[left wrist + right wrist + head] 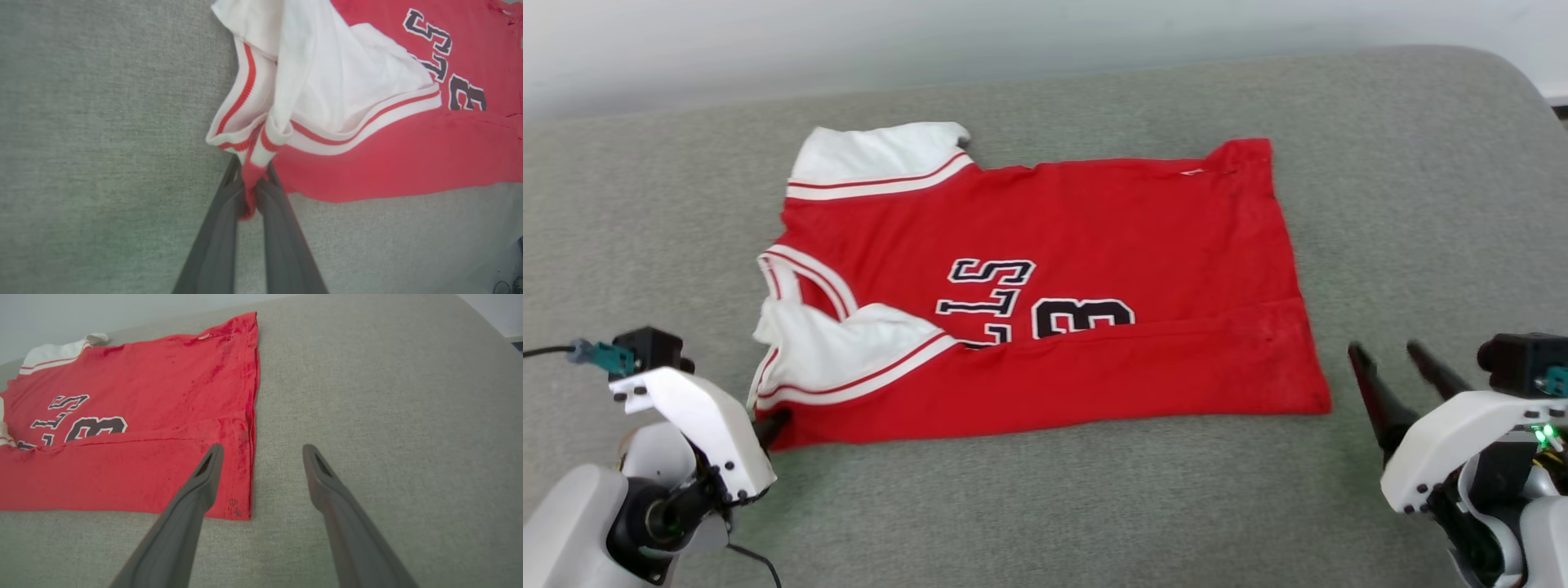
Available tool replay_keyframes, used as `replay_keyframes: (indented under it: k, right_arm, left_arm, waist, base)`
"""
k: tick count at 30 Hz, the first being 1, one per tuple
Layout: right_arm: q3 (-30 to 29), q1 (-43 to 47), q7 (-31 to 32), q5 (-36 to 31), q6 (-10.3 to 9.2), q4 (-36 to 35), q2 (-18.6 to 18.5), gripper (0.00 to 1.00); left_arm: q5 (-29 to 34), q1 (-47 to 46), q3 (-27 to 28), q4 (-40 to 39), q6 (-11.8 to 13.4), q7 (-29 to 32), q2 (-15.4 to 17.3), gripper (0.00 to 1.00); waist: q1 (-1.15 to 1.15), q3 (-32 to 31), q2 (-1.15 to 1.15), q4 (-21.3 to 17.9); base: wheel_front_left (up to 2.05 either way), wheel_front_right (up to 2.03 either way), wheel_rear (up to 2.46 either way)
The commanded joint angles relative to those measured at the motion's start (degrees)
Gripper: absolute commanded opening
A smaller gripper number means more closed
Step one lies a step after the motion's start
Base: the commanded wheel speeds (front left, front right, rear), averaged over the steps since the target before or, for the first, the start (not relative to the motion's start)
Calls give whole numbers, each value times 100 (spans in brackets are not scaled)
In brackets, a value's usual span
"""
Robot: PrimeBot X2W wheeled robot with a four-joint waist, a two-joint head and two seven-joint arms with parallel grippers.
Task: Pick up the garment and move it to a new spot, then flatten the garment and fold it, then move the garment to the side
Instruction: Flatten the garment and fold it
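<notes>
Red jersey (1054, 237) half-folded on grey cushion (1405, 163), left gripper (251, 179) pinching it.
Jersey lies mid-surface, its near edge folded up over the number. Left gripper's jaws are clamped on the jersey's near-left corner. Right gripper (1382, 353) has jaws spread wide, holding nothing, just beside the near-right corner.

Left fingers (216, 239) pinch the garment (388, 163); right fingers (192, 502) stand spread, empty.
</notes>
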Motion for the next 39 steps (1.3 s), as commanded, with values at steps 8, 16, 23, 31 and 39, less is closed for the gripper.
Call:
replay_keyframes:
  k: [8, 16, 23, 31, 39]
  right_arm:
    - [152, -519, 2029, 452, -2, 443, -406, 100]
    - [473, -1018, 2621, 629, -2, 1283, -261, 100]
    - [735, -1211, 2623, 820, -1, 1707, -387, 0]
    - [829, -1160, 2447, 861, -1, 1353, -670, 0]
    - [884, -528, 2565, 891, -2, 847, -791, 0]
  left_arm:
    - [344, -257, -9, -776, 29, -339, 58, 0]
    - [542, -352, -117, -1130, 152, -477, -94, 0]
    - [548, -208, -118, -1051, 198, -668, -225, 0]
    - [554, 167, -66, -1009, 282, -1026, -356, 0]
    - [498, 958, 12, -1306, 570, -1287, -372, 0]
  waist:
    - [0, 252, 0, 366]
    - [0, 507, 0, 542]
    - [0, 475, 0, 577]
    - [0, -137, 0, 535]
    - [0, -803, 0, 546]
  base:
    - [0, 0, 0]
    - [0, 0, 0]
    - [0, 0, 0]
    - [0, 0, 0]
    - [0, 0, 0]
